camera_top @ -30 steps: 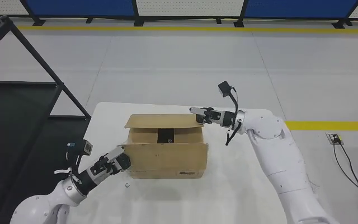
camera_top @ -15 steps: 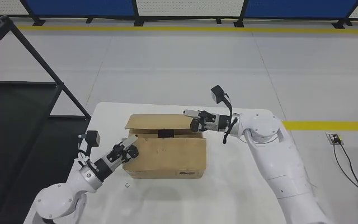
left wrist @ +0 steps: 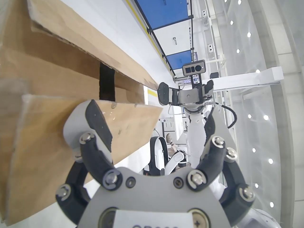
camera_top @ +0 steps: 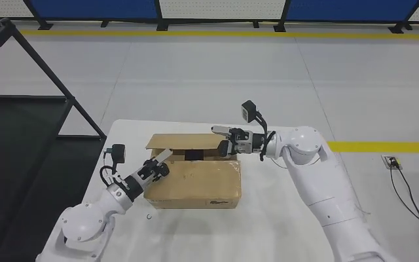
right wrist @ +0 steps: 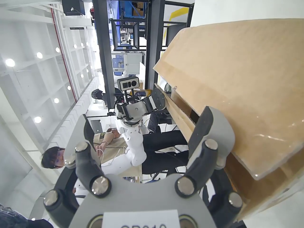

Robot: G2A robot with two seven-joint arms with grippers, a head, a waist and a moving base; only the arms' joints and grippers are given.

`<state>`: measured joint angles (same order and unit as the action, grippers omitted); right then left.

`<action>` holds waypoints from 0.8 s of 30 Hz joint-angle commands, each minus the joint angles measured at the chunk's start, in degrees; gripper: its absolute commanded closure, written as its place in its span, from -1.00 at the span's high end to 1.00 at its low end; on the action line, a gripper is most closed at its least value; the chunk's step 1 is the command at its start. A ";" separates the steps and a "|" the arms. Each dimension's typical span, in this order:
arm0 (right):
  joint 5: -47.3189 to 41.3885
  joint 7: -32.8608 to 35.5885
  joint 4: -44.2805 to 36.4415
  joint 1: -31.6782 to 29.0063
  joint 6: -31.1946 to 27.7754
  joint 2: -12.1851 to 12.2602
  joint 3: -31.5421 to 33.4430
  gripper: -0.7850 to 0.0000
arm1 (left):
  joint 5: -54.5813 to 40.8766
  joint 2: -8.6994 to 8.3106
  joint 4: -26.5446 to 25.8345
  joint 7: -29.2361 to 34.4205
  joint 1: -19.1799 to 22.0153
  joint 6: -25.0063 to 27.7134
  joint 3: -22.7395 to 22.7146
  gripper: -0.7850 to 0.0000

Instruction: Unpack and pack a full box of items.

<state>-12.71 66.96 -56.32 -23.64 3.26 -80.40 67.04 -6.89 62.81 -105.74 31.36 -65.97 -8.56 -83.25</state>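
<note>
A brown cardboard box (camera_top: 196,187) sits in the middle of a white table (camera_top: 275,216), seen from above. Its long axis runs from 9 o'clock to 3 o'clock.

The near top flap (camera_top: 196,169) lies folded flat over the box. The far top flap (camera_top: 180,141) is lowered most of the way. Between their edges is a narrow dark gap (camera_top: 194,154), and what is inside the box cannot be made out through it.

The left gripper (camera_top: 159,168) is at about 10 o'clock from the box's centre, at the left end of the near flap. In its wrist view the left gripper's fingers (left wrist: 98,122) are spread wide and clamp nothing. One pad rests against the cardboard edge and the other stands free in the air.

The right gripper (camera_top: 222,139) is at about 1 o'clock from the centre, at the right end of the far flap. Its fingers (right wrist: 209,129) are likewise spread, one lying against the flap's surface, gripping nothing.

The far flap lies directly against the right gripper, so the right arm is nearer to it. The left arm is nearer to the near flap. Pressing the far flap flat would likely need an even push along that 9-to-3 line, or the far end may spring up.
</note>
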 commanded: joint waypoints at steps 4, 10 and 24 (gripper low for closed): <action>-1.03 0.97 2.91 0.75 -0.56 -0.24 -1.42 1.00 | -0.08 0.20 0.85 -1.03 1.29 -0.42 1.17 1.00; -2.76 1.93 6.20 0.94 -2.63 -0.48 -2.56 1.00 | -0.73 0.39 1.37 -2.65 2.17 0.55 1.34 1.00; -0.51 -1.04 6.36 -0.54 -11.01 -0.29 -3.89 1.00 | -21.80 0.00 3.49 -4.53 -9.48 11.18 -18.51 1.00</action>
<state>-13.14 65.87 -49.99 -24.21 -7.86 -80.69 63.14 -28.66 62.82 -102.25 26.49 -75.36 2.68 -101.69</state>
